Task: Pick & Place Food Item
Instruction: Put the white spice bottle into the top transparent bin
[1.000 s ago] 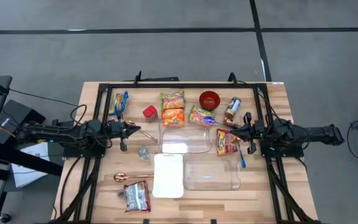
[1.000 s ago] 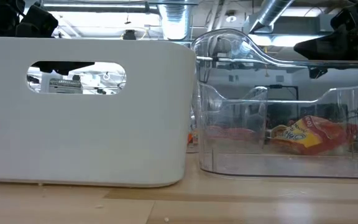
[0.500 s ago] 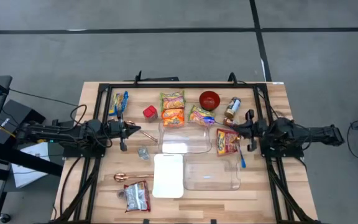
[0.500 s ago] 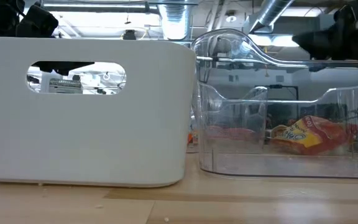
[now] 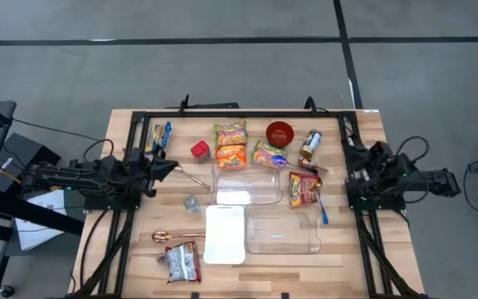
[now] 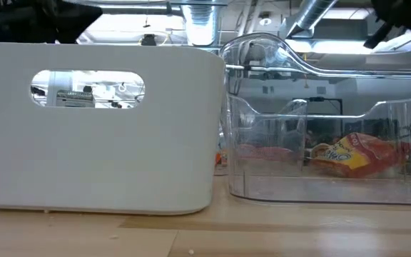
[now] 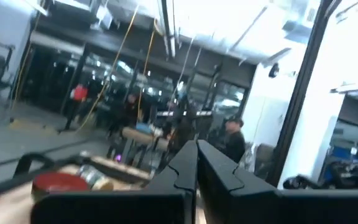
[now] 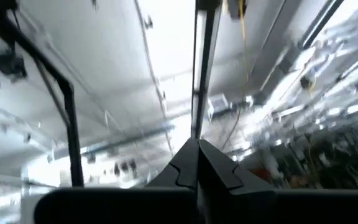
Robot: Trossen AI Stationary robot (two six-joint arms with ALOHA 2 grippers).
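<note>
Several food packets lie on the wooden table: orange noodle packets [image 5: 231, 155], another packet [image 5: 303, 189] by the right side, and a silvery one [image 5: 182, 262] near the front edge. My left gripper [image 5: 173, 166] hangs shut at the table's left, tipped upward and holding nothing; its wrist view shows the closed fingertips [image 7: 196, 157] against the room. My right gripper [image 5: 353, 154] is shut at the table's right and points steeply up, with its closed tips [image 8: 197, 153] set against the ceiling. Both stand apart from every packet.
A white bin [image 5: 225, 234] and two clear bins [image 5: 247, 184] [image 5: 282, 232] stand at mid-table; the low view shows the white bin [image 6: 98, 128] and a clear bin [image 6: 327, 143]. A red bowl [image 5: 280, 132], a jar [image 5: 309, 144], a copper spoon [image 5: 175, 237] and a black frame [image 5: 239, 115] are also here.
Both grippers have tipped upward while staying shut. The right one has risen and drawn back toward the table's right edge, away from the packet beside it. The left one has lifted its fingers and rolled a little. No object on the table has moved.
</note>
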